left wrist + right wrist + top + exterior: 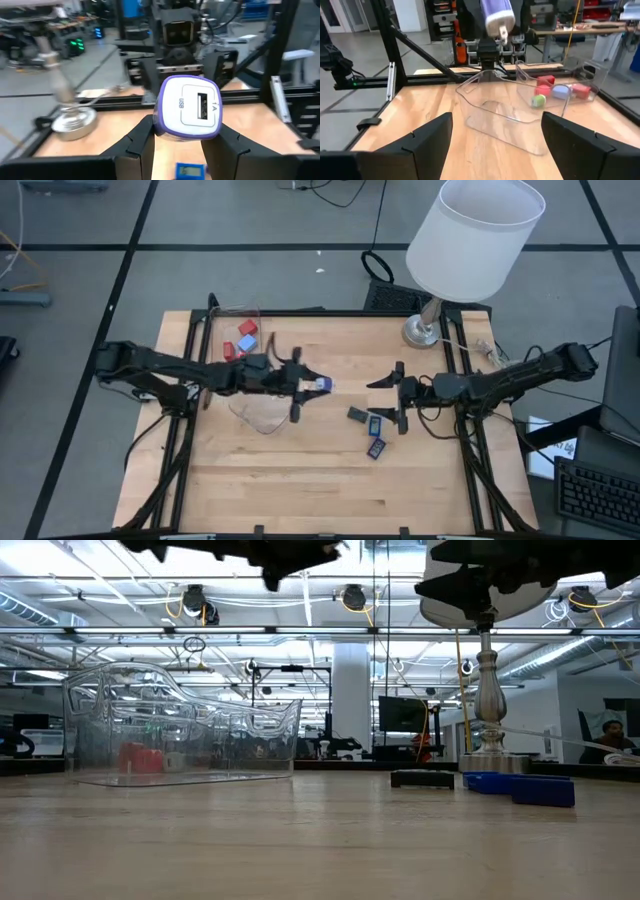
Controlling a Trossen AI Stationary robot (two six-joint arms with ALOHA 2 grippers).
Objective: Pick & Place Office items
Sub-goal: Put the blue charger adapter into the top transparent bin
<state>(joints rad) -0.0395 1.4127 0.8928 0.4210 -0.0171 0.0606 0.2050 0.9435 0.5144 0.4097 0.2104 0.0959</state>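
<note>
My left gripper (312, 384) (185, 135) is above the table's middle, shut on a white USB charger with a purple rim (321, 384) (187, 106), which also shows up high in the right wrist view (497, 17). My right gripper (386, 397) (495, 135) hangs open to its right, touching nothing. A dark flat piece (358, 415) (422, 778) and two blue pieces (376, 423) (376, 448) (520, 786) lie flat on the table near the right gripper. Red cubes (247, 329) (546, 80), a blue piece and a green bit (537, 101) sit in a clear container (238, 330). My left gripper pinches the USB charger between its two fingers (142, 140), one on each narrow side near its lower edge (165, 131). The fingers come level from the table's left. The charger is lifted clear of the table, with its socket face toward the wrist camera.
A second clear container (260, 415) (505, 115) (180, 735) stands below and to the near-left of the held charger. A white-shaded lamp (475, 235) stands on its metal base (425, 330) at the far right corner. Bare wood lies along the table's near side.
</note>
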